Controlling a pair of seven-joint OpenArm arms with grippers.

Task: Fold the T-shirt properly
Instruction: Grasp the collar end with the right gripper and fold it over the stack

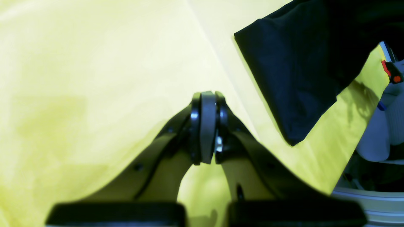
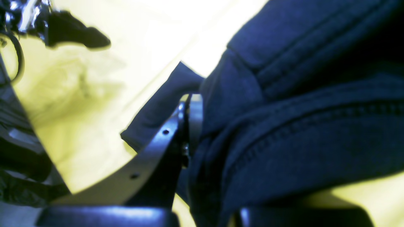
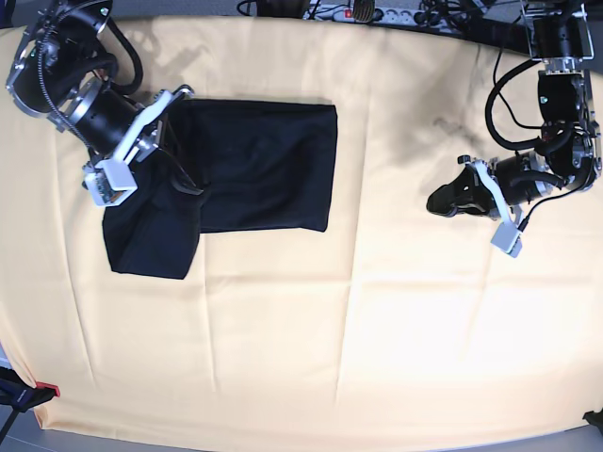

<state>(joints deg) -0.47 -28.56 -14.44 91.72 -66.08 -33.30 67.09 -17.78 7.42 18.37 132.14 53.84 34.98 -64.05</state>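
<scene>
— Yellow cloth (image 3: 377, 330) covers your whole table, creased in long lines. Where is the T-shirt?

— Your T-shirt (image 3: 268, 165) lies on the cloth at the far left in the base view, partly folded into a dark rectangle, with one flap hanging lower on its left side.

— And your right gripper?

— Your right gripper (image 3: 171, 141) sits at that left edge, its fingers (image 2: 192, 116) pinching a bunched fold of the dark fabric; the right wrist view shows seams crowding against them.

— The left one?

— Your left gripper (image 3: 443, 201) is well apart from the shirt, over bare cloth, its fingers (image 1: 206, 126) pressed together on nothing.
</scene>
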